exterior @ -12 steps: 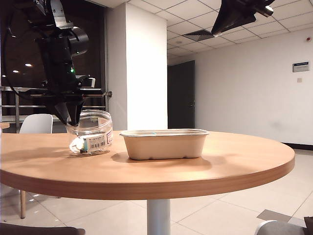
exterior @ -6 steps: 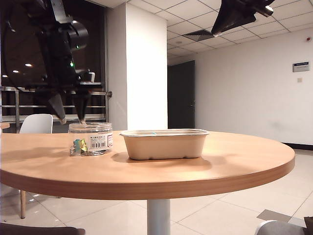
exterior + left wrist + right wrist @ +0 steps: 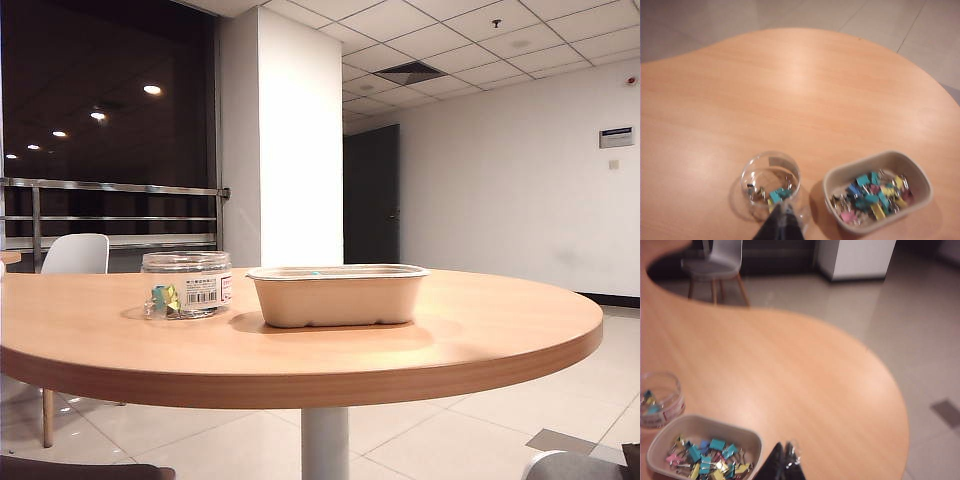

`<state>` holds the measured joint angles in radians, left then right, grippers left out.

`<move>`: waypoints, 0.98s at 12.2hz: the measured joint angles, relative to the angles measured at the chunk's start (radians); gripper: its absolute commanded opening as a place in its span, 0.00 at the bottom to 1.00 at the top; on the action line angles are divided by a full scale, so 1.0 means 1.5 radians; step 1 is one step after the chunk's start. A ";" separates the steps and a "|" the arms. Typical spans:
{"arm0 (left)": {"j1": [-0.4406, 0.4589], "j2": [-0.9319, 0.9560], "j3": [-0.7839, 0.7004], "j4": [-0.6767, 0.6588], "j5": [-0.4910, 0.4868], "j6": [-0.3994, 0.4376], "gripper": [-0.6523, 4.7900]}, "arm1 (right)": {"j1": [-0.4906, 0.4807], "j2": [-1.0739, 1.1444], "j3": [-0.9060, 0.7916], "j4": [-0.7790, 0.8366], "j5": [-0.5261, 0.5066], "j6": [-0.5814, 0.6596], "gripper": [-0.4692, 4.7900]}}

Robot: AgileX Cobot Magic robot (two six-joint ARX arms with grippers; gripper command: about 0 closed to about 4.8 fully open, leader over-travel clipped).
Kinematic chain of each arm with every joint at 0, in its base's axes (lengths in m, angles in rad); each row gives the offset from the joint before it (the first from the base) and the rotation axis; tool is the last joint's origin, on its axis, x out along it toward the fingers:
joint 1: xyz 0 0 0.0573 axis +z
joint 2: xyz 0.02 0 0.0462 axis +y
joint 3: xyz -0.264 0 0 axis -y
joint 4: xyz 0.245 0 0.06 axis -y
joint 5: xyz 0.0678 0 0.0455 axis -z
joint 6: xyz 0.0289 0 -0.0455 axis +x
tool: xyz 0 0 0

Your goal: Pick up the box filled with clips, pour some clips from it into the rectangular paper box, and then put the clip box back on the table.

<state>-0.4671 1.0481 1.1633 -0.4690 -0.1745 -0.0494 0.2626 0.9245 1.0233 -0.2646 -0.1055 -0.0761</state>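
Both arms, seen over the surface (image 3: 420, 340) a second ago, are now gone from the exterior view. Box filled with clips (image 3: 187, 284): standing upright on the surface, just beside the rectangular paper box (image 3: 337, 294), a few clips (image 3: 775, 194) remaining inside. Rectangular paper box: holding a multicoloured heap of clips. Left claw (image 3: 782, 225): hovering high above the jar, fingers together, holding nothing. Right claw (image 3: 784, 463): raised high, off to the side of the paper box, fingers together, holding nothing.

The exterior view looks level across the round wood-grain table (image 3: 420, 340) from low at its edge. Both wrist views look down from high above, sharing the beige paper-pulp oblong tray (image 3: 840, 176) and the clear plastic jar (image 3: 670, 402).
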 measured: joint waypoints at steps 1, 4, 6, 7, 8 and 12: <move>-0.023 -0.122 -0.133 0.065 -0.004 0.025 0.11 | 0.000 -0.084 -0.113 0.049 0.000 -0.001 0.12; -0.023 -0.380 -0.387 0.129 0.038 0.062 0.11 | 0.000 -0.219 -0.324 0.124 0.048 -0.002 0.12; -0.025 -0.444 -0.478 0.143 0.170 0.083 0.11 | 0.000 -0.261 -0.380 0.081 0.061 0.030 0.12; -0.025 -0.445 -0.482 0.153 0.173 0.083 0.11 | 0.000 -0.261 -0.380 0.074 0.057 0.033 0.12; -0.025 -0.445 -0.490 0.172 0.175 0.083 0.11 | 0.000 -0.261 -0.380 0.066 0.056 0.036 0.12; -0.025 -0.444 -0.590 0.271 0.189 0.083 0.11 | 0.000 -0.261 -0.380 0.060 0.055 0.038 0.11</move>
<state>-0.5045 0.3820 0.2783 -0.0620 0.1097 0.0753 0.2626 0.5323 0.4530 -0.1745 -0.0223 -0.0189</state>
